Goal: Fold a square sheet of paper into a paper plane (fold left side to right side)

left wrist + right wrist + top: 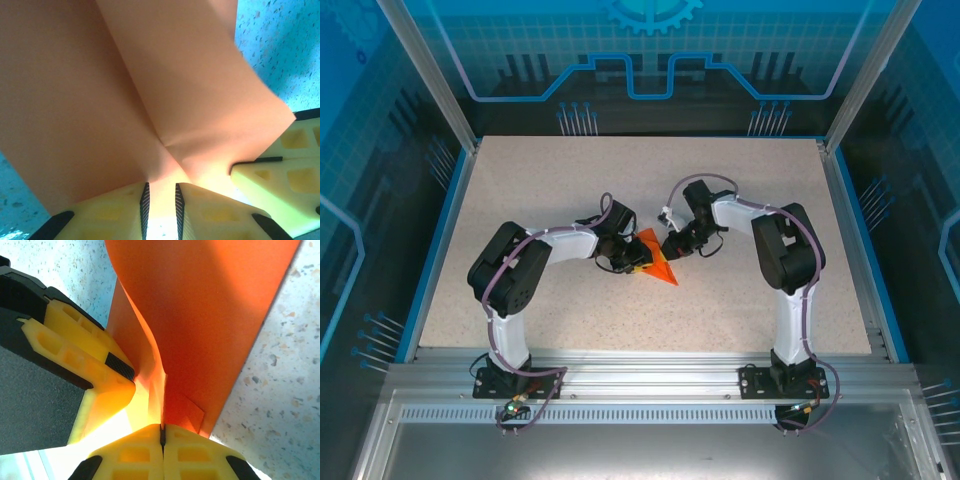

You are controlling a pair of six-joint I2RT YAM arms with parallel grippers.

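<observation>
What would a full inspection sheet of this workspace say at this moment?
Surface: speckled beige tabletop, no marks seen.
Job's things: thin orange-red sheet of paper, creased, mid-table.
Clutter: nothing seen.
Grippers: left gripper and right gripper both have yellow fingers, right shut on the sheet, left only part shut at it, grip unclear.
Cables: purple cables run along both arms, no snag seen.
Surroundings: blue-lit enclosure panels, aluminium frame.

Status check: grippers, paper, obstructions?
Right gripper shut on orange paper. Left gripper: narrow gap around the paper's creased corner, grip unclear. Paper bowed between both. No obstruction seen.
</observation>
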